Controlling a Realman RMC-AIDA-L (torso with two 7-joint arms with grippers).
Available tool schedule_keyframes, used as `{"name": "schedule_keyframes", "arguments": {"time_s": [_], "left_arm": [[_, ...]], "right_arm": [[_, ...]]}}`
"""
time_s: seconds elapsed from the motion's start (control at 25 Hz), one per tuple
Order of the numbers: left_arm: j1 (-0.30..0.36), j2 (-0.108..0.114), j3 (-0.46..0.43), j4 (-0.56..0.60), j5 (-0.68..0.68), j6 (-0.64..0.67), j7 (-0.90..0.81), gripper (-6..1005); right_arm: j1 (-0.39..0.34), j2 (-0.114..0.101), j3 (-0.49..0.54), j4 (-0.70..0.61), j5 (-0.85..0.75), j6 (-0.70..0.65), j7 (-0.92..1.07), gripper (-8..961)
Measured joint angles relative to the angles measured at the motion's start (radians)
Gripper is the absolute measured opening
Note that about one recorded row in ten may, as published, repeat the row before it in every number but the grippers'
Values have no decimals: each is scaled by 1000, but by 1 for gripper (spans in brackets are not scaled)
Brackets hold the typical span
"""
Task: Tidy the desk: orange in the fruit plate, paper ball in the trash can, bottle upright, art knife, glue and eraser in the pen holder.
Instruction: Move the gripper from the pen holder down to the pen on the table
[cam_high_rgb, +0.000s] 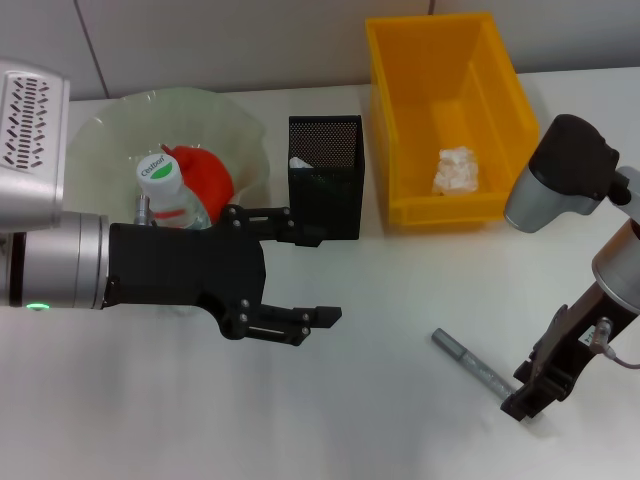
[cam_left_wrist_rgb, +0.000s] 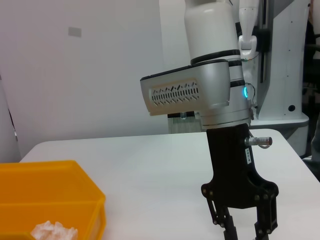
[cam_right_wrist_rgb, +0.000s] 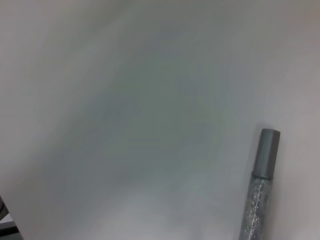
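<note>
A slim grey stick (cam_high_rgb: 473, 363), either the art knife or the glue, lies on the white table and also shows in the right wrist view (cam_right_wrist_rgb: 260, 190). My right gripper (cam_high_rgb: 524, 402) stands over its near end with fingers (cam_left_wrist_rgb: 227, 231) apart. My left gripper (cam_high_rgb: 325, 277) is open and empty, in front of the black mesh pen holder (cam_high_rgb: 326, 190). The orange (cam_high_rgb: 208, 172) lies in the green fruit plate (cam_high_rgb: 110, 125). The bottle (cam_high_rgb: 165, 185) stands upright at the plate, partly behind my left arm. The paper ball (cam_high_rgb: 457, 170) lies in the yellow bin (cam_high_rgb: 385, 120).
Something small and white shows inside the pen holder at its rim. The yellow bin (cam_left_wrist_rgb: 75, 200) with the paper ball (cam_left_wrist_rgb: 52, 231) also shows in the left wrist view. The table's far edge runs along the wall behind the plate and the bin.
</note>
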Motion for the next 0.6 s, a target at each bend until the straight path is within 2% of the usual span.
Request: {"name": "schedule_keyframes", "arguments": {"time_s": [0.6], "left_arm": [[-7,0,3,0,0,-6,0,812]], "right_arm": [[6,-2,0,6,-14,6,0,443]]}}
